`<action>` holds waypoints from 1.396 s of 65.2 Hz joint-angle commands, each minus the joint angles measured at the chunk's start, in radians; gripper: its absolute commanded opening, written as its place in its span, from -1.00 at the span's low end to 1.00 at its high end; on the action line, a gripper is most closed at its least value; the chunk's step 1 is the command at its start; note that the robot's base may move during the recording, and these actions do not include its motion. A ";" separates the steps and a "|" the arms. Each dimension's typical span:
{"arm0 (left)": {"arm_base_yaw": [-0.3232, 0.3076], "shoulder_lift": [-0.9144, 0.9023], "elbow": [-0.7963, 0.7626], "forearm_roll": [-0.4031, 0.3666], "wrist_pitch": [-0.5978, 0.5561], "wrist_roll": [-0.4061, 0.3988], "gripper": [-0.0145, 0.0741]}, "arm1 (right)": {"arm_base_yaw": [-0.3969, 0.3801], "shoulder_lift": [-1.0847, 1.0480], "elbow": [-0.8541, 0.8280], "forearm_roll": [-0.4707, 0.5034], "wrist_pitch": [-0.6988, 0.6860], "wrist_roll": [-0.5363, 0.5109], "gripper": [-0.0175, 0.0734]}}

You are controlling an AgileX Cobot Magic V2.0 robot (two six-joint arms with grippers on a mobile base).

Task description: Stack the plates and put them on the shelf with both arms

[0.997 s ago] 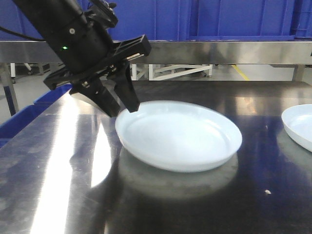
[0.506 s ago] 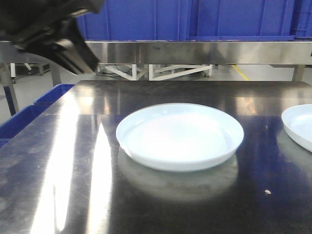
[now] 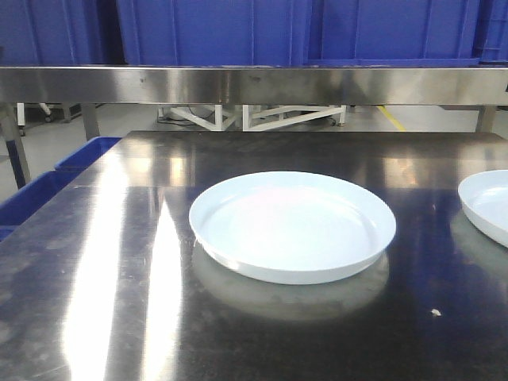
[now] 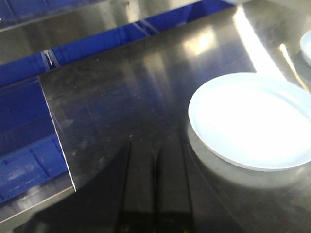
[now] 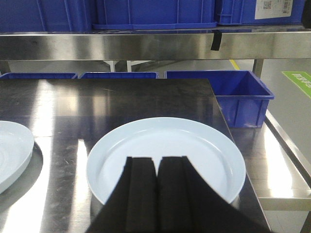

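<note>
Front view of the steel table [image 3: 95, 262] with no arm in shot any more. A second ago, left gripper [image 4: 155, 194] at the 10 o'clock rim of the central plate [image 3: 294, 226]; half a second ago, lifting away toward 10 o'clock; now gone from that view altogether. Central plate lying flat near the table's middle, barely shifted and untouched. Second plate [image 3: 486, 205] cut off by the frame at 3 o'clock, well apart from the first, so no stack yet. In the left wrist view, left gripper low at 6 o'clock, dark fingers [image 4: 141, 184] drawn together with only a thin slit between, holding nothing, central plate off at 3 o'clock. In the right wrist view, right gripper [image 5: 156, 194] likewise closed and empty, hanging over the near rim of the second plate; contact impossible to tell. Steel shelf [image 3: 254, 83] across 12 o'clock, blue crates [image 3: 214, 32] on top. Judged from this: a repositioning of the central plate finished rather than a lift, with stacking and shelving both left to do.
</note>
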 commanded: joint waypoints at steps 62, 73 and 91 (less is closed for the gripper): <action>0.445 -0.450 0.119 -0.070 -0.058 -0.007 -0.49 | 0.000 -0.018 -0.001 -0.009 -0.090 -0.005 -0.49; 0.445 -0.450 0.119 -0.070 -0.058 -0.007 -0.49 | 0.000 -0.018 -0.001 -0.010 -0.104 -0.005 -0.49; 0.445 -0.450 0.119 -0.070 -0.058 -0.007 -0.49 | -0.001 -0.018 -0.001 -0.008 -0.149 -0.004 -0.49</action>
